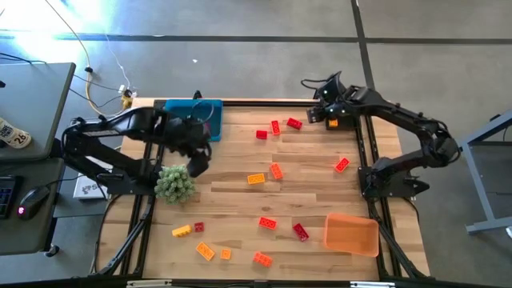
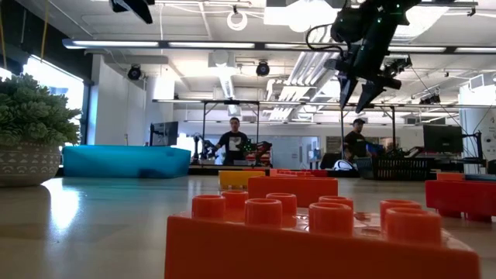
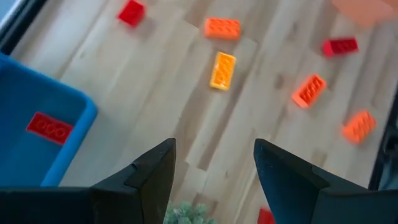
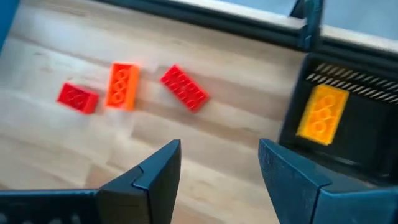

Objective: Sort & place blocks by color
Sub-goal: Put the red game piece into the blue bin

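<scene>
Red, orange and yellow blocks lie scattered flat on the wooden table [image 1: 232,200], among them a group of three [image 1: 275,128] and an orange one [image 1: 255,179]. One red block [image 3: 50,127] lies in the blue tray [image 1: 196,120]. A yellow block [image 4: 321,115] rests on a dark surface at the far right. My left gripper [image 3: 214,152] hangs open above the table beside the blue tray's near corner. My right gripper [image 4: 219,152] hangs open high over the far right [image 2: 360,85], near the three blocks. Neither holds anything.
A green spiky plant ball [image 1: 174,184] in a pot stands just near of my left gripper. An orange tray [image 1: 350,234] sits at the near right. Black frame rails [image 1: 368,152] run along the table's sides.
</scene>
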Controlling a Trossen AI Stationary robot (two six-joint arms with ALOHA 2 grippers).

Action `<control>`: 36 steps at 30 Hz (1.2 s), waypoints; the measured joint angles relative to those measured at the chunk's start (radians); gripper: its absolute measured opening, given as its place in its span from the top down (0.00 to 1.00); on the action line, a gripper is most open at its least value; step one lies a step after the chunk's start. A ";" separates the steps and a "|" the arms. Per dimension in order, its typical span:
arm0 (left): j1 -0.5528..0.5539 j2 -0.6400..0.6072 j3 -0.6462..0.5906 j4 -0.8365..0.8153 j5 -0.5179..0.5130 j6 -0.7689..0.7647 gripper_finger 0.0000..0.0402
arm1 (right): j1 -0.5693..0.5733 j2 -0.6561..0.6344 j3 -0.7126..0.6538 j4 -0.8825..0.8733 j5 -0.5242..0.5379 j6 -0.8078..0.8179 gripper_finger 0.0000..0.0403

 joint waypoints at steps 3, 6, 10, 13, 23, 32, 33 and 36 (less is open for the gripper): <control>-0.056 0.000 0.000 0.000 0.000 0.033 0.49 | 0.050 0.000 0.001 0.000 0.000 0.047 0.50; -0.101 0.007 0.000 0.002 0.000 0.052 0.49 | 0.105 0.000 0.001 0.001 0.001 0.092 0.50; -0.149 0.022 0.000 0.007 0.000 0.059 0.49 | 0.180 0.000 0.001 0.005 0.000 0.159 0.50; -0.189 0.047 -0.002 0.010 0.000 0.077 0.49 | 0.235 0.000 0.001 0.016 0.000 0.201 0.50; -0.334 0.151 0.000 0.009 0.001 0.071 0.49 | 0.373 0.000 0.001 0.035 -0.002 0.244 0.50; -0.474 0.270 0.000 0.038 0.011 0.120 0.49 | 0.425 0.000 0.001 0.031 -0.046 0.197 0.50; -0.490 0.283 0.000 0.044 0.011 0.126 0.49 | 0.430 0.000 0.001 0.030 -0.046 0.195 0.50; -0.539 0.319 0.000 0.077 0.018 0.131 0.49 | 0.438 0.000 0.001 0.031 -0.045 0.192 0.50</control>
